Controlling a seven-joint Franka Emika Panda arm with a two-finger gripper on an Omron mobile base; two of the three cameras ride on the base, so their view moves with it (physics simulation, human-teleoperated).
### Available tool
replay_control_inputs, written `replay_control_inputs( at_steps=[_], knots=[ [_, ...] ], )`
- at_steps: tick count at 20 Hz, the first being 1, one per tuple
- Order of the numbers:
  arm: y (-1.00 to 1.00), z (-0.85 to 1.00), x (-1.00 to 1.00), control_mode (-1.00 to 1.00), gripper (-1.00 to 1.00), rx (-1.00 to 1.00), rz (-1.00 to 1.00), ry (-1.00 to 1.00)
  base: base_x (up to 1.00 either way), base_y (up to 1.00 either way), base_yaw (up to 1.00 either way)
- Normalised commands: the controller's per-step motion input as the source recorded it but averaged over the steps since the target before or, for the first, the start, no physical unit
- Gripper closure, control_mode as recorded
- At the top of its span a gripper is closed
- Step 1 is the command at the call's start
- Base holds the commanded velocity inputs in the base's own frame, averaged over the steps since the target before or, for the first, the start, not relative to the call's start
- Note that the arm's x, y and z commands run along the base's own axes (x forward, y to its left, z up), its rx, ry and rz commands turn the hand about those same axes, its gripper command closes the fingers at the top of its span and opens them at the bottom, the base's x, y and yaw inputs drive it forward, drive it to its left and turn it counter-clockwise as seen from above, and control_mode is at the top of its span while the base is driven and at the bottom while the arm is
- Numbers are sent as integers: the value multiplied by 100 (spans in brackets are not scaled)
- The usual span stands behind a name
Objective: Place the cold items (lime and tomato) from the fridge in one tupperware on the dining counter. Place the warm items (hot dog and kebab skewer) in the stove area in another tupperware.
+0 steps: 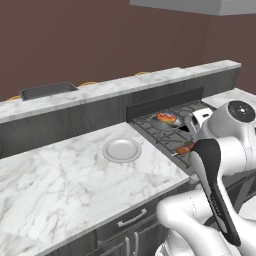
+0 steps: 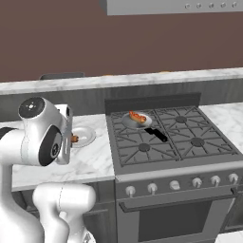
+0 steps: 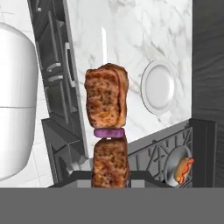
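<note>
A: Hand (image 3: 109,178) first: closed on the bottom end of the kebab skewer (image 3: 107,131), gripping it, with the fingertips mostly hidden behind the meat.

B: Agreed. Held clear of the stove (image 1: 165,132), by the look of it, over the stove's left front edge in the left base view. And the long axis?

A: Straight out along the line of the hand, 6 to 12 o'clock in the hand view. Two meat chunks with a purple slice between them. Tip leading, so wherever the hand points.

B: Nearest things outward from there?

A: In the hand view, a white plate (image 3: 159,86) on the marble counter (image 1: 60,175) at 2 o'clock. Hot dog (image 3: 183,169) in its pan (image 2: 135,121) at 4 o'clock, untouched on the back left burner.

B: Not the plate, though. Needs a tupperware.

A: Right. In the left base view, a dark shallow container (image 1: 47,90) on the raised dining counter (image 1: 120,85), at about 10 o'clock from the skewer and well apart, beyond the plate. Probably one of the tupperwares; too flat and dark to say for sure.

B: So a long reach up and to the left, across the lower counter and over the ledge.

A: Likely yes, perhaps with the base driving. Worth laying it flat before letting go, since dropped in upright it could tip over the rim. Hot dog to follow into the same box.
</note>
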Motion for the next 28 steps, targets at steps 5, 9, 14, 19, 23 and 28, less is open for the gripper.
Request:
replay_control_inputs(
  at_steps=[5,9,14,19,23,28],
  knots=[
    [2,-3,-1,100,100,0,0,-3,-23,0,-2],
    [0,0,0,100,100,0,0,0,-58,-9,-9],
    [0,0,0,100,100,0,0,0,-16,-49,-6],
    [0,0,0,100,100,0,0,0,0,-87,0],
    [0,0,0,100,100,0,0,0,0,-99,0],
    [0,0,0,100,100,0,0,0,0,-100,0]
  ],
)
